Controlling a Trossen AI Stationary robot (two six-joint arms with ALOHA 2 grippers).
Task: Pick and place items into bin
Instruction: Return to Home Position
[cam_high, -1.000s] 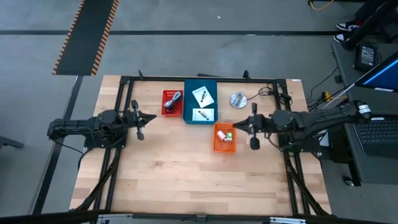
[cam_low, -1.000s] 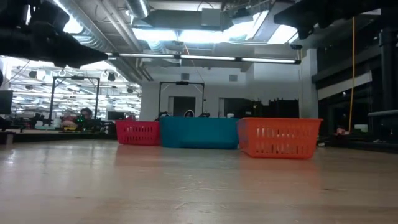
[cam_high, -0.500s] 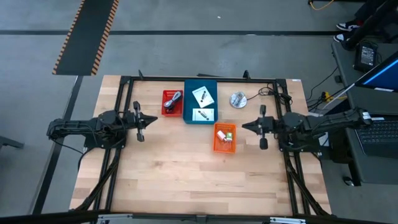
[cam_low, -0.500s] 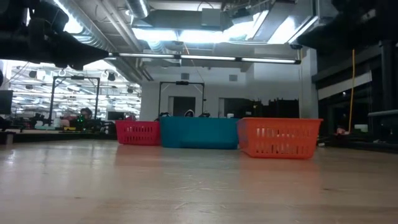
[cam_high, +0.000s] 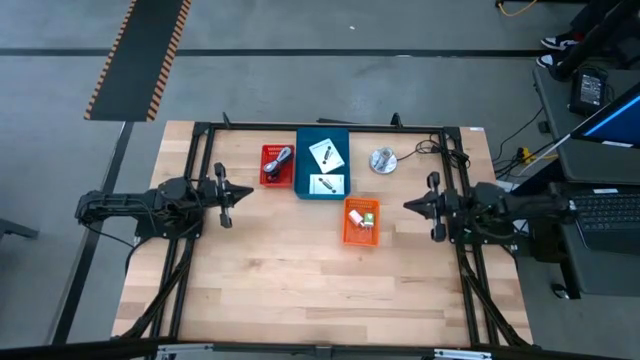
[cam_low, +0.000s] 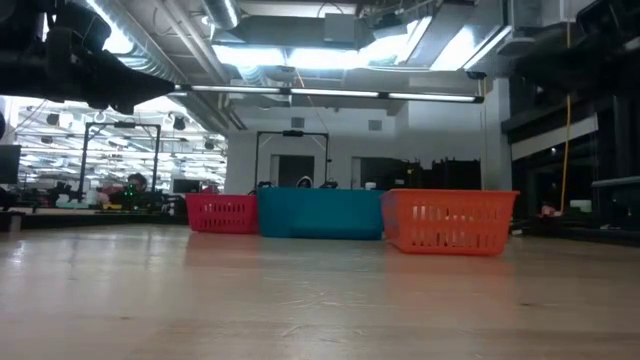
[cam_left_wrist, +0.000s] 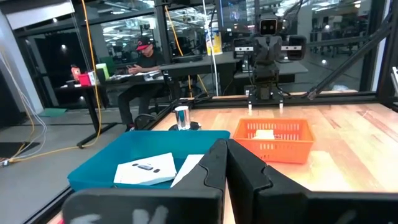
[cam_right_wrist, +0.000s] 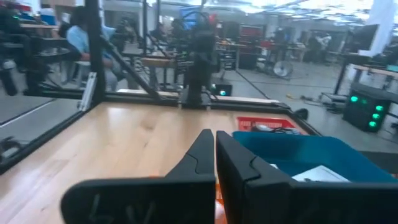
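Observation:
Three bins stand in a row on the table: a red bin (cam_high: 278, 166), a teal bin (cam_high: 322, 163) and an orange bin (cam_high: 361, 221). Two white cards (cam_high: 326, 155) (cam_high: 327, 184) lie in the teal bin and also show in the left wrist view (cam_left_wrist: 145, 169). A dark coiled cable (cam_high: 281, 158) lies in the red bin. Small white, green and pink pieces (cam_high: 365, 217) lie in the orange bin. My left gripper (cam_high: 240, 192) (cam_left_wrist: 226, 152) hovers shut left of the red bin. My right gripper (cam_high: 409, 206) (cam_right_wrist: 215, 146) hovers shut right of the orange bin. A light-blue cable cannot be made out.
A round silver disc (cam_high: 382, 159) sits on the table right of the teal bin, toward the far edge. A black frame (cam_high: 205, 140) borders the table. The near half of the wooden top (cam_high: 320, 290) holds nothing. People sit at desks beyond the table.
My right gripper has drawn back toward the table's right edge, away from the orange bin, staying shut and level. The bins and their contents have kept their places.

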